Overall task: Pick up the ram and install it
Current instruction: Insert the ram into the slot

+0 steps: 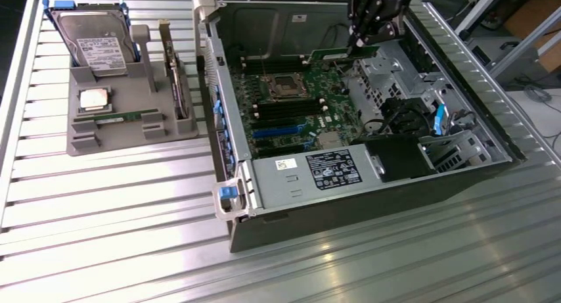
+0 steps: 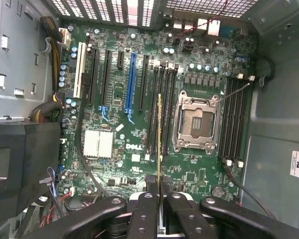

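Note:
My gripper (image 1: pixel 364 43) hangs over the far end of the open computer case (image 1: pixel 263 204) and is shut on the ram (image 1: pixel 343 53), a thin green stick held level above the motherboard (image 1: pixel 290 109). In the wrist view the ram (image 2: pixel 160 134) shows edge-on, pinched between the black fingers (image 2: pixel 144 211) of the gripper (image 2: pixel 159 199). It hovers over the black memory slots (image 2: pixel 162 109) beside the empty processor socket (image 2: pixel 197 122), apart from them. A second green stick (image 1: pixel 114 119) lies in the grey holder (image 1: pixel 131 142).
The grey holder at the exterior view's left also carries a hard drive (image 1: pixel 96 46), a square silver processor chip (image 1: pixel 94 99) and an upright card (image 1: pixel 178 79). More memory slots (image 2: pixel 234 119) lie past the socket. A power supply (image 1: pixel 324 171) and cables (image 1: pixel 395 119) fill the case's near end.

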